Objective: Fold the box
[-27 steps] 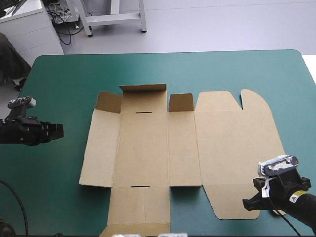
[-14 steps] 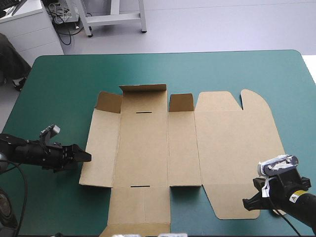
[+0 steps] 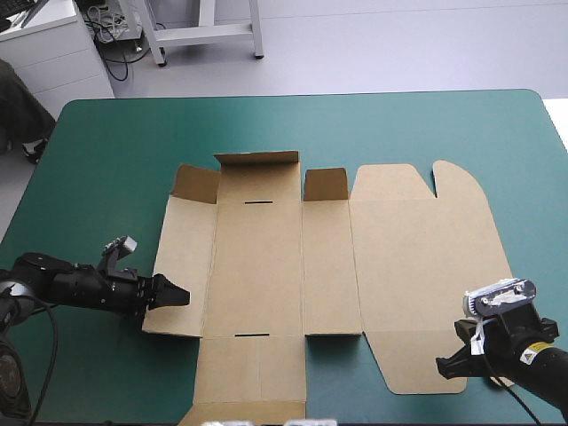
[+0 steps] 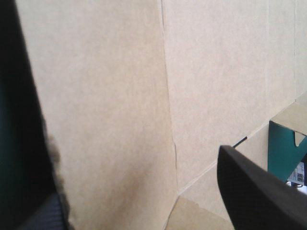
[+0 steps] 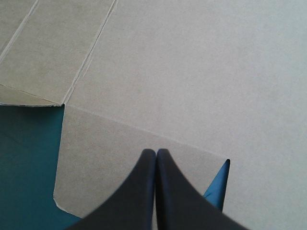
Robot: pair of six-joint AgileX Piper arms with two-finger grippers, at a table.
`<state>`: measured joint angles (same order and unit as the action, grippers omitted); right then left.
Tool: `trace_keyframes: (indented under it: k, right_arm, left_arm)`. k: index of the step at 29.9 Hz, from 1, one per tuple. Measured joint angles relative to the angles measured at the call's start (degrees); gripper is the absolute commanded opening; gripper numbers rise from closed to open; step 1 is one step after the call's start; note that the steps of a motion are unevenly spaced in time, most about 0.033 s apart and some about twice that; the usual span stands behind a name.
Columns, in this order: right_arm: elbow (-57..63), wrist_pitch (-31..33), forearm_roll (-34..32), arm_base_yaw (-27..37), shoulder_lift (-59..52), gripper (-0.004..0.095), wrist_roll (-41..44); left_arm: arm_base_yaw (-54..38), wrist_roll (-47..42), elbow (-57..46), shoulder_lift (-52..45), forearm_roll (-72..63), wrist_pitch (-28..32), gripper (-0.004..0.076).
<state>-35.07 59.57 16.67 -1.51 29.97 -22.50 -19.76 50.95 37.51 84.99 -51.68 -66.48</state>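
**A:** What is sitting nearest?

**B:** The right gripper (image 3: 451, 362) is hovering over the near right flap of the box (image 3: 293, 266), black fingers pressed together. A yellow label (image 3: 532, 354) behind it is showing writing too small to read.

**A:** And the left gripper (image 3: 170, 294)?

**B:** It is pointing over the box's near left corner, fingers spread.

**A:** Is the box holding anything?

**B:** It is lying unfolded on the teal-green cover (image 3: 106, 160), far flaps (image 3: 257, 159) tilting up.
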Motion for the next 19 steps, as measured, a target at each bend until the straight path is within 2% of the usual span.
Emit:
trace_keyframes:
  k: [12, 15, 19]
  right_arm:
    - [0.0, 0.0, 0.02, 0.0, 0.0, -0.0023, 0.0]
    - [0.0, 0.0, 0.02, 0.0, 0.0, -0.0024, 0.0]
    - [0.0, 0.0, 0.02, 0.0, 0.0, -0.0023, 0.0]
  left_arm:
    - [0.62, -0.17, -0.15, 1.86, -2.58, -0.09, 0.0511]
    - [0.62, -0.35, 0.04, 3.96, -4.36, -1.0, 0.0445]
    - [0.62, -0.36, 0.04, 6.7, -7.24, -0.83, 0.0257]
